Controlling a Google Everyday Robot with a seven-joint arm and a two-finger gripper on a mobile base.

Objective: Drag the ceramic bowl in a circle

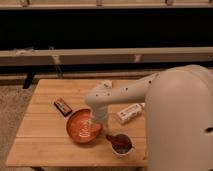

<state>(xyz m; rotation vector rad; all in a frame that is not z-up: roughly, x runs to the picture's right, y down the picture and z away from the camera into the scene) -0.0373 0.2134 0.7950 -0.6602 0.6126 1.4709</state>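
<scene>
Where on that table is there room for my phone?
The table is bare at its front-left corner, bordered by the ceramic bowl and dark bar, and along the far-left strip. Crowded right: gripper down at the bowl, small cup, white bottle.

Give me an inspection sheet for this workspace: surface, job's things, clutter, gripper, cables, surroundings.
Surface: wooden table, with items in the middle and on the right.
Job's things: ceramic bowl, orange-red, upright, near the front middle.
Clutter: dark snack bar behind-left of the bowl; white bottle to its right; small cup with dark reddish contents at front right.
Grippers: gripper points down at the bowl's right side; contact unclear.
Cables: nothing seen.
Surroundings: pale rail across a dark background; carpet on the left.
</scene>
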